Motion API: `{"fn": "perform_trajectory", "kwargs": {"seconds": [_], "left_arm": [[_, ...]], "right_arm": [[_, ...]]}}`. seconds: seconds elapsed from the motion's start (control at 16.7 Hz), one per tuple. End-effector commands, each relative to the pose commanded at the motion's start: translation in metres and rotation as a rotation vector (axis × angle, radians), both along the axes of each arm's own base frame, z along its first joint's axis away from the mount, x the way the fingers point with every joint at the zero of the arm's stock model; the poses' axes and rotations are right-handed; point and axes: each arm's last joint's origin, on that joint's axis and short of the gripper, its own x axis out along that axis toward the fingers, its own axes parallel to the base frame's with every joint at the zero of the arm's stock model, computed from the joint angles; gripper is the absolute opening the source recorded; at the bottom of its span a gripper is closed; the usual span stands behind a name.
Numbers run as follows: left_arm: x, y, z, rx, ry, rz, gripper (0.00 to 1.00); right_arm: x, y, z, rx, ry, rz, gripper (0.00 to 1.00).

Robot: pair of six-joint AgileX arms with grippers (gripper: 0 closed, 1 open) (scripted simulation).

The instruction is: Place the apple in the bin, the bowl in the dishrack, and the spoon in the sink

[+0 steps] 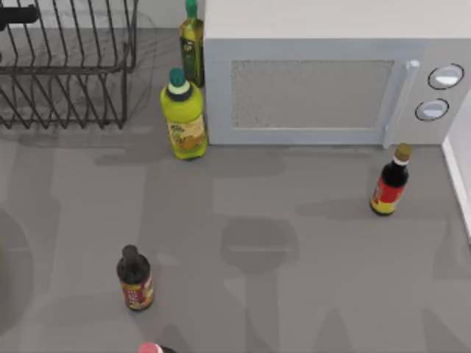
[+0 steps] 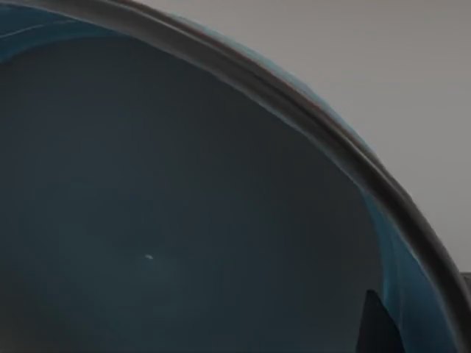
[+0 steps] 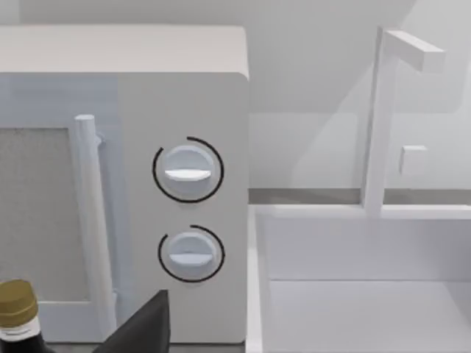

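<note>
I am working at a rendered kitchen counter. A white microwave (image 1: 324, 88) with two dials stands at the back of the grey surface (image 1: 294, 257), a wire dishrack (image 1: 66, 66) sits at the back left, oil and sauce bottles (image 1: 184, 114) stand about, and a white sink (image 3: 368, 294) with a tap (image 3: 386, 118) lies beside the microwave.

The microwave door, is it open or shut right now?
Shut. The microwave door sits flush with the front panel, its handle upright beside the two dials, with no gap showing along the edge.
</note>
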Motion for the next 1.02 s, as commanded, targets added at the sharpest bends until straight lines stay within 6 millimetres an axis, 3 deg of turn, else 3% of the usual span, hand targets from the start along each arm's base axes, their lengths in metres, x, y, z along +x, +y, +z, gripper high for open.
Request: {"fn": "perform_trajectory", "kwargs": {"seconds": [0.66,1.02], "left_arm": [[0.0,0.0,0.0,0.0,0.0,0.0,0.98],[0.0,0.0,0.0,0.0,0.0,0.0,1.0]], "right_arm": [[0.0,0.0,0.0,0.0,0.0,0.0,1.0],[0.0,0.0,0.0,0.0,0.0,0.0,1.0]]}}
